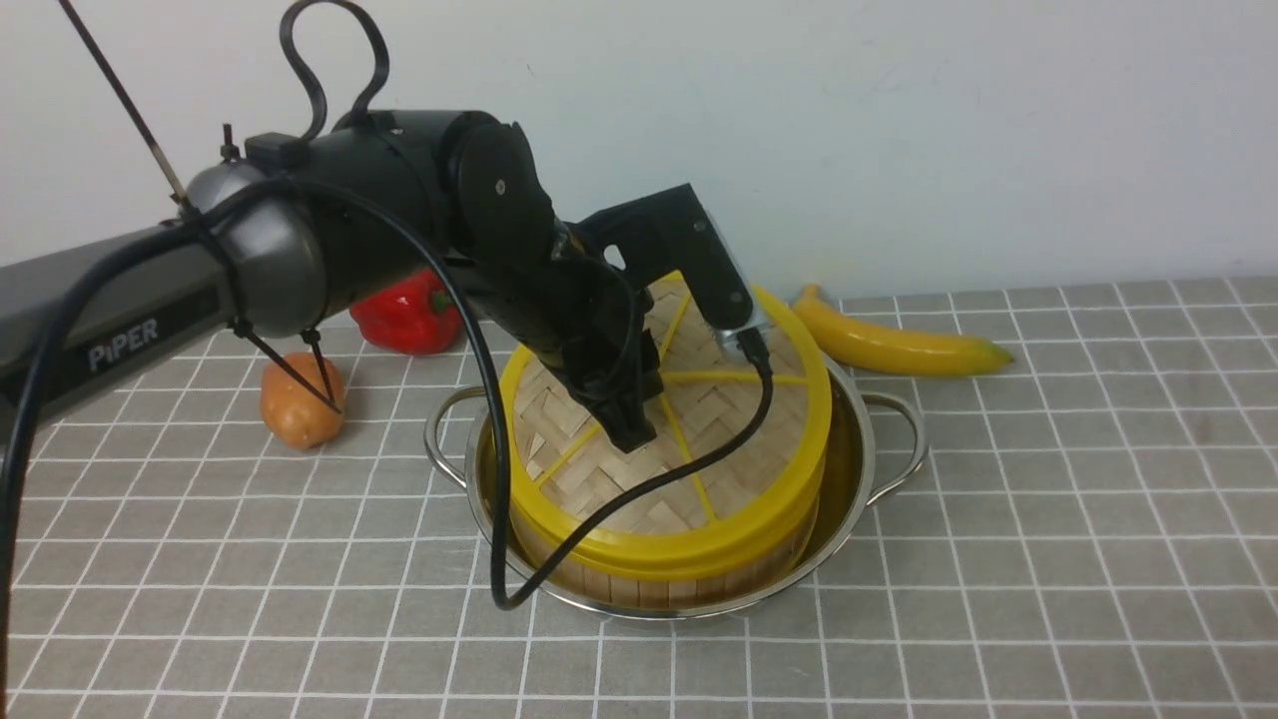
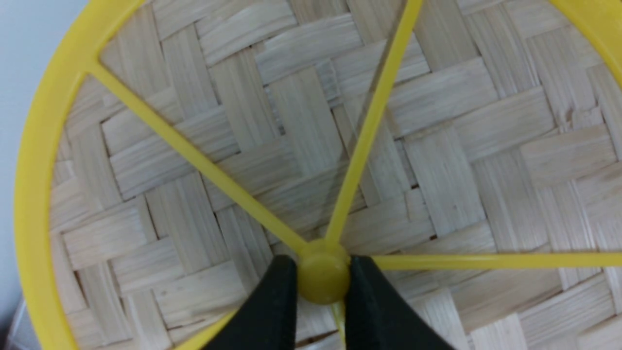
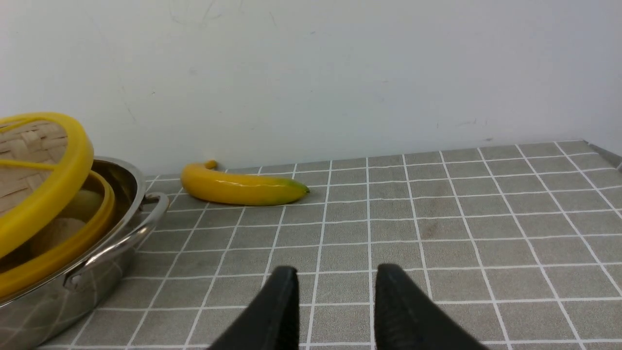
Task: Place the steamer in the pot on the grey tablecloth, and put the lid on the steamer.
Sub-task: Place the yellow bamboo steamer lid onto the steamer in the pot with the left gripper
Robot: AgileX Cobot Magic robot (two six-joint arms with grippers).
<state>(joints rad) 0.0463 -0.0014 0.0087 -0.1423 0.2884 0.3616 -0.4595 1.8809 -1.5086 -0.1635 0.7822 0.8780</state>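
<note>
So the whole thing comes down to how the lid [image 1: 671, 439] sits over the steamer [image 1: 689, 574]. The left gripper [image 2: 323, 277] is clamped on the lid's little yellow knob [image 2: 323, 276], coming in from the robot's left and above. The lid isn't flat yet: its far edge is raised, and the right wrist view shows a gap with a couple of buns peeking out under the rim on that side. The near edge looks like it's already down on the steamer rim. My guess is the next move needs to tip the far side down so it seats level before letting go.

The steamer is already in the pot [image 1: 849, 479], which is on the grey cloth [image 1: 1048, 519].

The right gripper [image 3: 335, 291] is off to the right with jaws apart, holding nothing, well above the cloth with the banana [image 3: 240, 187] some way ahead (so left is obviously the arm in play).

The only readable text is "PiPER" [image 1: 122, 345] on the left arm.
</note>
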